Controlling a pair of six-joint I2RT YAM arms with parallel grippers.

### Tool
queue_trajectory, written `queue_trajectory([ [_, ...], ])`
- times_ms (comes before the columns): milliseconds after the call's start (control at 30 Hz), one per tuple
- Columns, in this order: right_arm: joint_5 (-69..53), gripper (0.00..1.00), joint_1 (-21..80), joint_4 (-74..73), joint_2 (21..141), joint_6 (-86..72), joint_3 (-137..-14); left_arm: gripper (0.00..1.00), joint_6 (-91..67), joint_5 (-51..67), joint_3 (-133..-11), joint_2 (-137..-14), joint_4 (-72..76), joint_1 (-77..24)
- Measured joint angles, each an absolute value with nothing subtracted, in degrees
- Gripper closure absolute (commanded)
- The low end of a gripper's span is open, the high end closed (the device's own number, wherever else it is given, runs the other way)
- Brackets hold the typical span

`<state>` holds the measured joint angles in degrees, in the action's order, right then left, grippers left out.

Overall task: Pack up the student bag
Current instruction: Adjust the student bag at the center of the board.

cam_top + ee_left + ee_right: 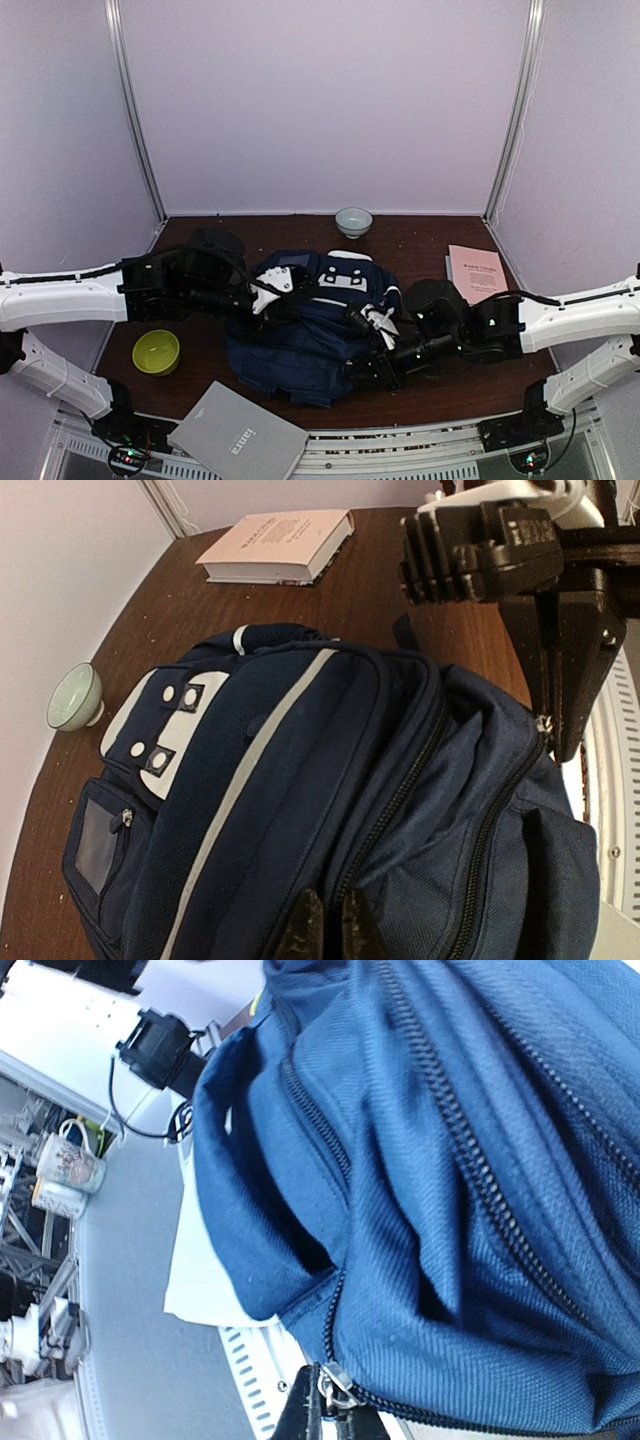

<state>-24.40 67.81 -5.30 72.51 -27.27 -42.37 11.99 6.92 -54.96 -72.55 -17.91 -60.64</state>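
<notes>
Bag: the student bag [300, 340] lies between my hands, top end away from the bases.
Left hand [327, 932]: pressed together on bag cloth.
Right hand [330, 1418]: pinching the zip pull [336, 1390], so it is my zipping arm.

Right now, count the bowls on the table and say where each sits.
2. A pale bowl at the far edge behind the student bag; a lime-green bowl at front left. The bag could hide others.

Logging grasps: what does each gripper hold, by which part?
The right gripper pinches the zip pull of the backpack; the left gripper looks shut on its fabric beside a zip.
</notes>
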Motion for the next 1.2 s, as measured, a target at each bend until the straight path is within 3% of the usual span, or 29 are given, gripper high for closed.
queue_trajectory([
  [267,-24.4,1.00,58.7,-14.9,72.7,-28.9,-47.2,1.00,11.5,3.4,-54.6,-72.2,-14.3,-67.1],
  [500,-27.9,1.00,51.4,-29.9,79.7,-23.0,-62.3,0.97,9.3,3.4,-55.0,-73.1,-9.8,-68.7],
  [733,-21.9,1.00,50.2,-46.2,83.8,-11.9,-75.8,0.92,9.3,5.3,-58.2,-75.3,-10.2,-68.9],
  [800,-19.3,1.00,50.3,-50.9,83.8,-8.6,-80.4,0.79,9.5,5.3,-58.2,-74.2,-9.9,-69.1],
  [900,-14.4,1.00,50.4,-55.8,83.9,-4.1,-88.6,0.44,10.8,7.6,-58.8,-71.5,-8.5,-69.8],
  [933,-11.6,1.00,50.2,-57.0,84.0,-2.6,-91.8,0.38,11.2,9.2,-59.5,-70.4,-8.1,-71.0],
  [1100,-0.8,1.00,49.0,-60.2,84.9,6.2,-101.8,0.16,13.1,14.8,-62.3,-63.8,-6.5,-74.2],
  [1200,2.1,1.00,48.9,-61.1,85.0,11.7,-102.7,0.15,11.4,15.5,-63.1,-59.1,-6.7,-70.8],
])
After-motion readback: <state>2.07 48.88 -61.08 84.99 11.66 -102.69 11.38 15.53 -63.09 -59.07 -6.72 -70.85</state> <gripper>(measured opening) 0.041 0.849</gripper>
